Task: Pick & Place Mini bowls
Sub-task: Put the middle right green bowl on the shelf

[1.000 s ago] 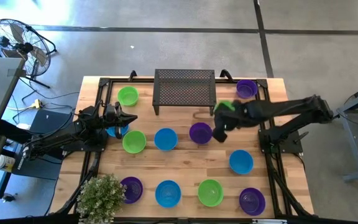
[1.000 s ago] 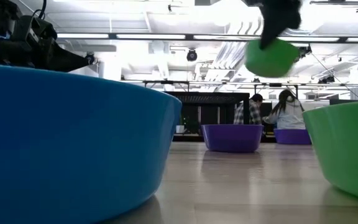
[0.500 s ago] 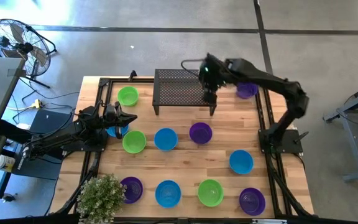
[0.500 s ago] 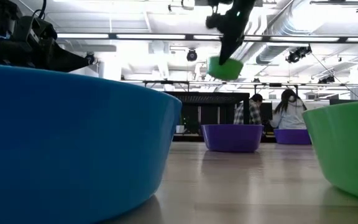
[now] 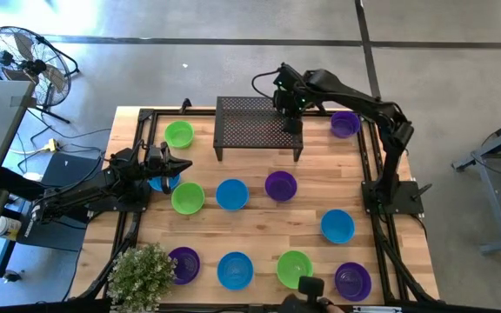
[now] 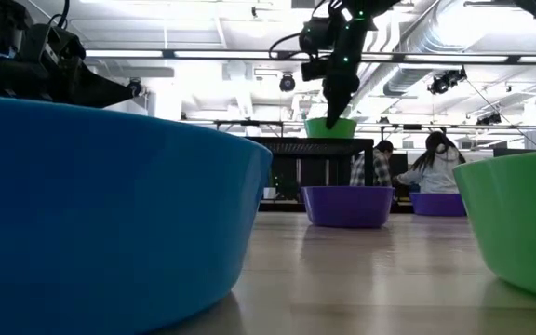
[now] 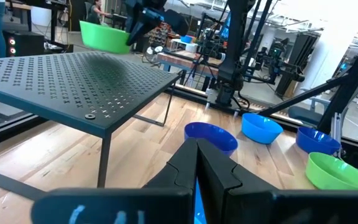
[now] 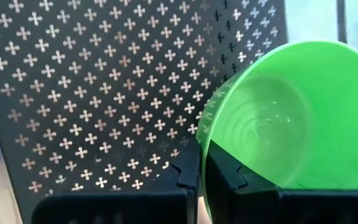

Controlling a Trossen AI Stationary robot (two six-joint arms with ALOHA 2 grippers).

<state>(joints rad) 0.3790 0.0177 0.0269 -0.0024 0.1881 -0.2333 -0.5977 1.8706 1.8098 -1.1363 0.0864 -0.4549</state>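
Bowls lie spread over the wooden table, and one of them, a green bowl, is pinched by its rim in the right gripper, whose fingers are clamped tight on the thin plastic wall. That gripper hangs over the far right part of the black perforated rack, which stands at the far middle of the table; from table height the green bowl sits just at the level of the rack's top, though whether it touches the top cannot be told. The left gripper waits at the left side of the table with its fingers pressed together and nothing between them, close above a blue bowl that is mostly hidden beneath it. On the table, a green bowl sits to the left of the rack and a purple bowl to its right. In the middle row stand a green bowl, a blue bowl and a purple bowl, with another blue bowl farther right and nearer. Along the near edge are a purple bowl, a blue bowl, a green bowl and a purple bowl. A small potted plant stands at the near left corner.
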